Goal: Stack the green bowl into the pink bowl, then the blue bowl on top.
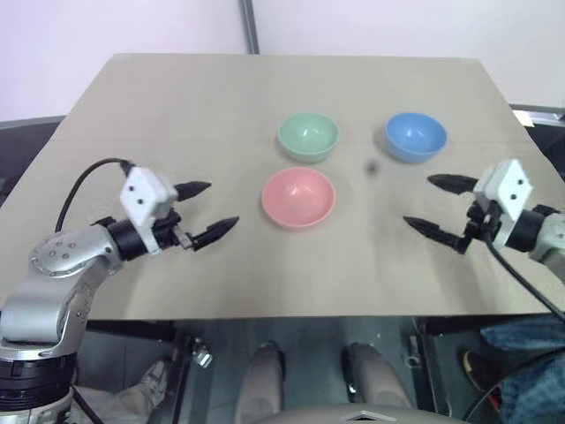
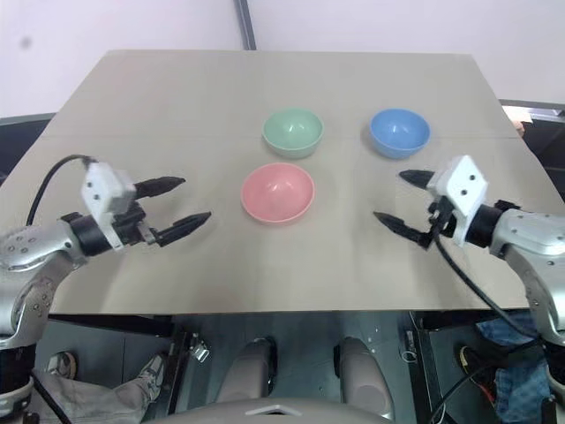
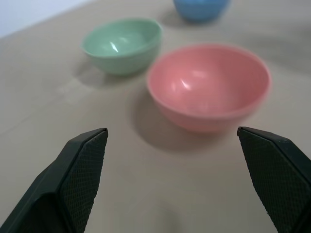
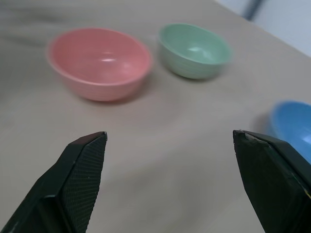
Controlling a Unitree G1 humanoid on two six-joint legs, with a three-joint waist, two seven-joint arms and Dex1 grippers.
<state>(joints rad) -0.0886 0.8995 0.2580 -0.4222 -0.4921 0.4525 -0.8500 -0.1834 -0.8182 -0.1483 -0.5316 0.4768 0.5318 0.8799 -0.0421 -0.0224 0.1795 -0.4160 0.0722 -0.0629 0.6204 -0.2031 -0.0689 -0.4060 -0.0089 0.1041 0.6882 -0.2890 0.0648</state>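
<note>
the green bowl (image 1: 308, 137), pink bowl (image 1: 298, 197) and blue bowl (image 1: 416, 137) are sitting apart on the counter (image 1: 177, 97); the left tool (image 1: 206, 210) and right tool (image 1: 430, 204) are hovering wide, empty.

A big flat table (image 1: 177, 97) with a light brown, wood-look top takes up most of the scene. A thin line runs across the top from left to right, on the far side. Behind the table is a pale, plain wall (image 1: 106, 26). A dark grey pole (image 1: 251, 26) stands up against the wall, past the far edge of the table. There is a small dark spot (image 1: 372, 168) on the left eye camera's lens, right of the middle.
</note>
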